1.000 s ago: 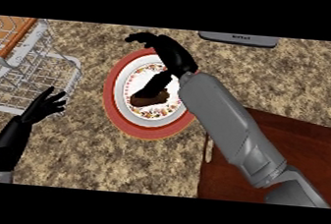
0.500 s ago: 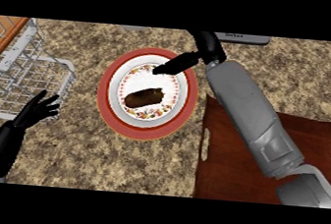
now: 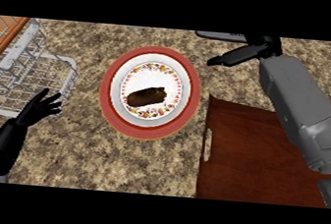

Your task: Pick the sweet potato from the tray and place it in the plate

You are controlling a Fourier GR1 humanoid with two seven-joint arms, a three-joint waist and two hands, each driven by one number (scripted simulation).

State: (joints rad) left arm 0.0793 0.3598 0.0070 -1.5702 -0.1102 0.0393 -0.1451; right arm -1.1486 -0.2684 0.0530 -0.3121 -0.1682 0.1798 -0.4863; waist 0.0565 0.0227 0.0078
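A dark brown sweet potato (image 3: pixel 147 96) lies in the middle of a round plate (image 3: pixel 187 86) with a red rim and a flowered white centre. My right hand (image 3: pixel 241 54) is up at the far right of the plate, apart from it, with its fingers straight and nothing in it. The dark brown tray (image 3: pixel 255 165) lies on the counter to the right of the plate, under my right forearm. My left hand (image 3: pixel 40 108) rests open at the lower left, fingers up.
A wire dish rack (image 3: pixel 26 71) stands at the left edge, beside my left hand. A dark flat object (image 3: pixel 219 36) shows at the top, behind my right hand. Speckled granite counter (image 3: pixel 121 160) stretches below the plate.
My right hand has let go of the sweet potato, which now lies in the plate, and has drawn back to the upper right. The left hand has stayed where it was.
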